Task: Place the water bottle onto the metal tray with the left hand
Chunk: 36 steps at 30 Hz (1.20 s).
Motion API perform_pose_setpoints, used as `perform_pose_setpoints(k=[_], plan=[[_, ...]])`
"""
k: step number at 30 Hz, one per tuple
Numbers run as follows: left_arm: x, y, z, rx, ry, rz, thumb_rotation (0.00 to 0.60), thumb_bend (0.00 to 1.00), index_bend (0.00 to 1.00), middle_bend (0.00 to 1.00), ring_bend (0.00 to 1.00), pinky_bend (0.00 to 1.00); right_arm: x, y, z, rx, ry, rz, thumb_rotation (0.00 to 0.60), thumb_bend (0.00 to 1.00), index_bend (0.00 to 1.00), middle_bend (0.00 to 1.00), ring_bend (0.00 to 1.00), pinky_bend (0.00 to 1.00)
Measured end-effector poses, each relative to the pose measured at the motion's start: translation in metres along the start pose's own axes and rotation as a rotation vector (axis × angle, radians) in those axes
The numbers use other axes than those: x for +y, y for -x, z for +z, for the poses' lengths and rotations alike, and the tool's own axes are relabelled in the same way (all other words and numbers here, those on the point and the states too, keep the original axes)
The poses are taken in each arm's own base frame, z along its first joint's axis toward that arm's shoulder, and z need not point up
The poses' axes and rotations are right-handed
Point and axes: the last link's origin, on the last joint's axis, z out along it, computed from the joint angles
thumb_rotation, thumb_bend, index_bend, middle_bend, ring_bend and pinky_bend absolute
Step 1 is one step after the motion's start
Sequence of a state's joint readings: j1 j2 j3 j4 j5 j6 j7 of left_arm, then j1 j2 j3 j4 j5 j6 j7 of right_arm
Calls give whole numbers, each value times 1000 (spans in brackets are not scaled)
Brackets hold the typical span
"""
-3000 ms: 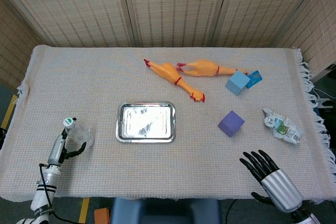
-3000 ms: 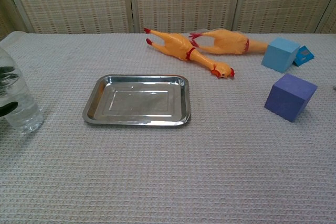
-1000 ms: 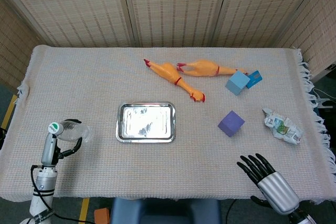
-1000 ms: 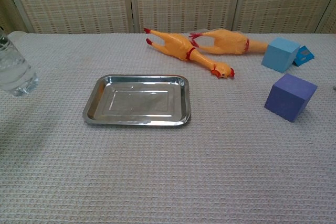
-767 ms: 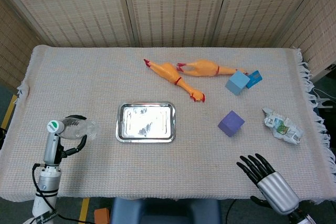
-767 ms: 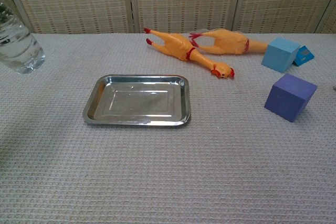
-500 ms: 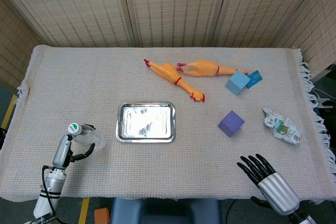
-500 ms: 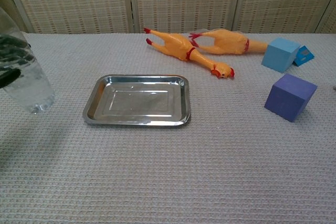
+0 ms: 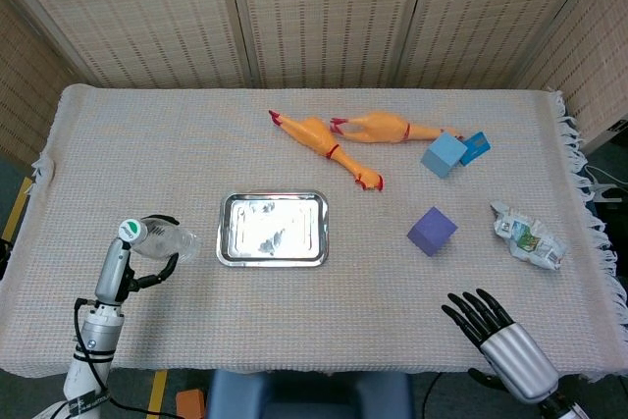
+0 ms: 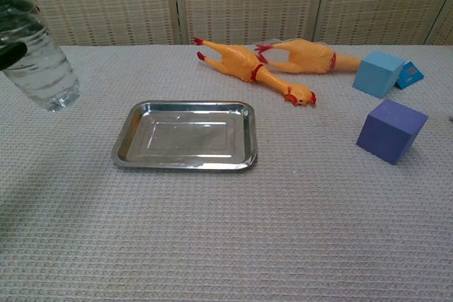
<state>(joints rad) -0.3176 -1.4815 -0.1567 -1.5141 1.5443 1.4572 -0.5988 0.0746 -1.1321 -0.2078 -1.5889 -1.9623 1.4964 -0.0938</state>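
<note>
At nine o'clock of the metal tray [image 9: 273,230], left hand [image 9: 147,260], fingers wrapped round it, holds water bottle [image 9: 157,239] aloft; carry and set-down outstanding.

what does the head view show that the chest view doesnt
Only the head view shows the right hand with its fingers spread above the near table edge, the crumpled wrapper at the right, the bottle's white cap and the left arm. Only the chest view shows the water bottle from the side, lifted clear of the cloth, its top cut off. Both show the left hand holding the bottle left of the metal tray, the two rubber chickens, the purple cube and the light blue cube.
</note>
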Motion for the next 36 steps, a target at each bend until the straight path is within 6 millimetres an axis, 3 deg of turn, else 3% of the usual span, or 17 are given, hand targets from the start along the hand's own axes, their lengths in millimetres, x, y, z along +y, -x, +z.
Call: perform_pose_setpoints(k=[4,7,14,22,31,33,36], plan=[[-38,6,-4,-48,-76,61,600,549,422,394,241,442,1,-2,-1,6,6,2,600,11,0,0,0,0],[-49,11,1,-58,-82,70,600,549,422,393,239,439,3,-3,-1,14,13,5,600,11,0,0,0,0],[-30,40,27,-78,5,68,600,549,416,385,228,437,2,-2,0,3,9,5,600,11,0,0,0,0],[-37,102,60,-146,-3,81,600,549,409,376,223,430,4,-2,0,-2,22,5,600,11,0,0,0,0],[-32,150,80,-171,28,100,600,548,396,363,209,413,6,-2,3,-22,26,11,600,11,0,0,0,0],[-33,155,81,-175,28,114,600,543,368,340,186,380,6,-3,2,-17,23,13,600,11,0,0,0,0],[-37,161,81,-186,20,137,600,516,188,207,70,236,5,-4,0,-11,19,15,600,11,0,0,0,0]])
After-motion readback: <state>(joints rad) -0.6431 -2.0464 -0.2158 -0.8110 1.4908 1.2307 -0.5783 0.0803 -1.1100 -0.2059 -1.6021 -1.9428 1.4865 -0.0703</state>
